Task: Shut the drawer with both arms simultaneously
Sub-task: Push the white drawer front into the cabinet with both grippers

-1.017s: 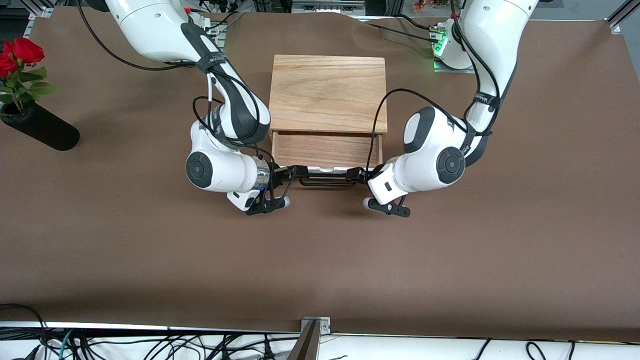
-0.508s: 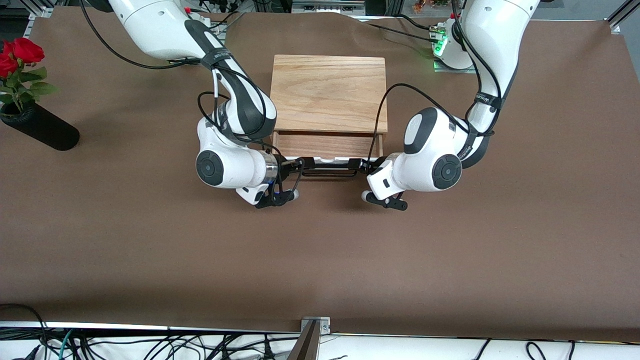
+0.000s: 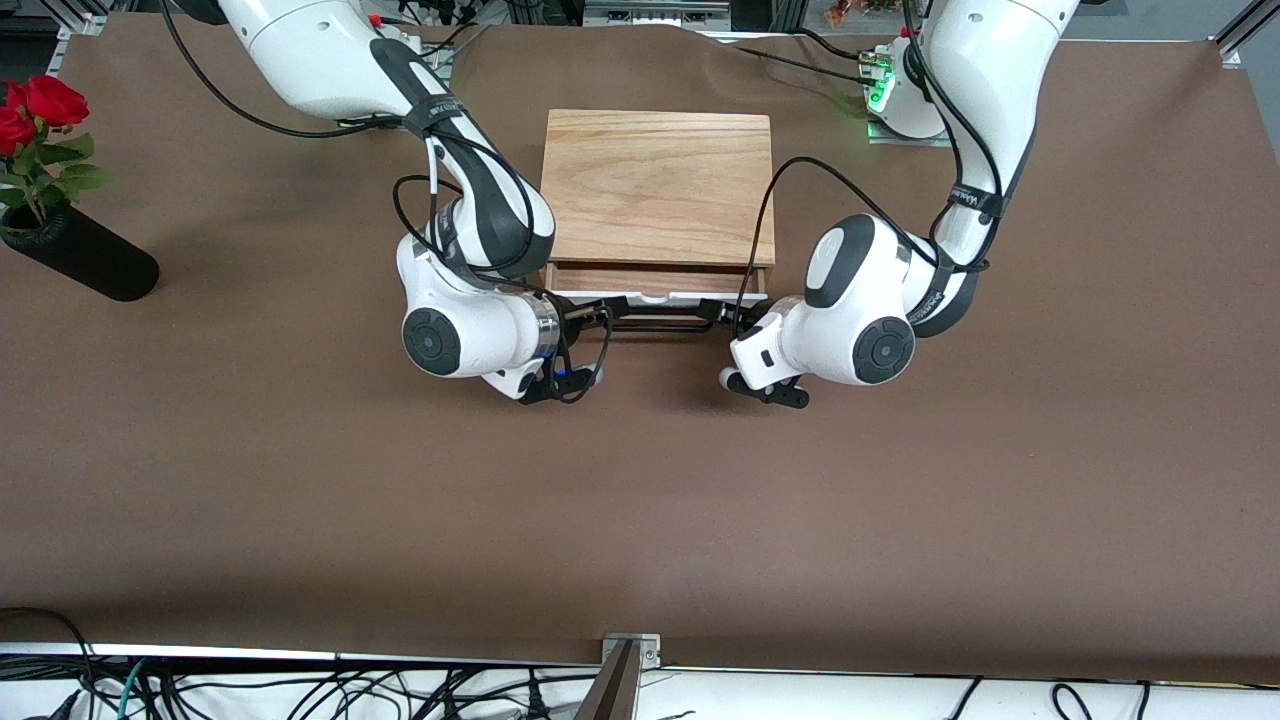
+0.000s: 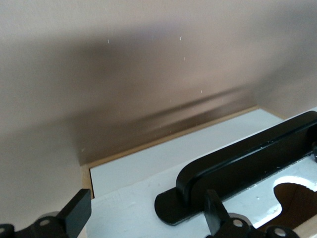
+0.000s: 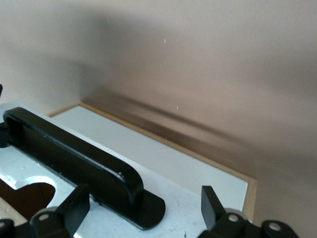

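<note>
The drawer (image 3: 655,297) of the light oak box (image 3: 658,180) sticks out only a narrow strip, with its white front and black handle (image 3: 660,322) facing the front camera. My right gripper (image 3: 600,310) is open against the white front at the handle's end toward the right arm. In the right wrist view its fingers (image 5: 74,208) straddle the handle's foot (image 5: 143,208). My left gripper (image 3: 722,312) is open against the front at the handle's other end. In the left wrist view (image 4: 146,218) the handle (image 4: 247,158) and white panel (image 4: 129,208) fill the lower right.
A black vase (image 3: 85,262) with red roses (image 3: 40,105) lies at the right arm's end of the table. The left arm's base with a green light (image 3: 880,95) stands beside the box. Brown table (image 3: 640,520) stretches toward the front camera.
Both grippers have moved toward the box with the drawer's front. The drawer has slid in, from well open to a narrow strip.
</note>
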### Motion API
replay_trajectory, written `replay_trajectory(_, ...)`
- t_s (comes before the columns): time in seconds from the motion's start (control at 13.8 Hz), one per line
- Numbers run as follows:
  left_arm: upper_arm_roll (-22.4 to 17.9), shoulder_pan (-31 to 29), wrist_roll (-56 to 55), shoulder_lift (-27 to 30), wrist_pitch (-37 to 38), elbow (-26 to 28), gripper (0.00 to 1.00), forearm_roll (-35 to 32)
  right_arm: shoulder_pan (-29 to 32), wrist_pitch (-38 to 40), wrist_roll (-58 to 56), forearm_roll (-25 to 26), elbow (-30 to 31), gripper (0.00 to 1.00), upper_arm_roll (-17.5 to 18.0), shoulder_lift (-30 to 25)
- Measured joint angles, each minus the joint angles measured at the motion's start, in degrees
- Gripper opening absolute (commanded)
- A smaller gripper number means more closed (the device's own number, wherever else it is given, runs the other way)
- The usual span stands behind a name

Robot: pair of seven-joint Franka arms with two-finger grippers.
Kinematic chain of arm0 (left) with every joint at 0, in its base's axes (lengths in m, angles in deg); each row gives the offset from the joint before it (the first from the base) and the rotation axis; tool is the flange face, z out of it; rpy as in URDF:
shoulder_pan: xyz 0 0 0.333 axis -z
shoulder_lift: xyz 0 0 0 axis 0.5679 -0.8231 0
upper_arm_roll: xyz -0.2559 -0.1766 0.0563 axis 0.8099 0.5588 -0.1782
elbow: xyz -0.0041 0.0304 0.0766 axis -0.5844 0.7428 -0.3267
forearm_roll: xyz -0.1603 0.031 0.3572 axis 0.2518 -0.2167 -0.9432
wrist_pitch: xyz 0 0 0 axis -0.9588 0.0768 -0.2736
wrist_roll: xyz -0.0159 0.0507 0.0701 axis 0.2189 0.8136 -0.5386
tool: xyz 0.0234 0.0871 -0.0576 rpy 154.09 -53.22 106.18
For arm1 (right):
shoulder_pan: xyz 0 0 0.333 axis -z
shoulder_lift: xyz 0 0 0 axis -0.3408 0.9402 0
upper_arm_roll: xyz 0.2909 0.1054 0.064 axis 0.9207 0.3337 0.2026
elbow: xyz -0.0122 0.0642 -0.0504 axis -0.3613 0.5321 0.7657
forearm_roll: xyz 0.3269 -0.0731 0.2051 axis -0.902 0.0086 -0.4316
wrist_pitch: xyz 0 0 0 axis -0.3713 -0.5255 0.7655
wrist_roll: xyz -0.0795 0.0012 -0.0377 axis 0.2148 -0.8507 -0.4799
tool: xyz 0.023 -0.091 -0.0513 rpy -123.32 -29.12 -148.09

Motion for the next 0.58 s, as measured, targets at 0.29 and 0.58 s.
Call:
replay_trajectory(0.29,0.1,0.1,0.0,0.0,3.7,0.3,1.0,0.0,0.0,4.6,0.0,0.0,0.0,1.0,0.0,0.0)
replay_trajectory(0.58,0.0,0.1,0.0,-0.1,7.0,0.5,1.0,0.0,0.0,6.4,0.0,0.0,0.0,1.0,0.1,0.3)
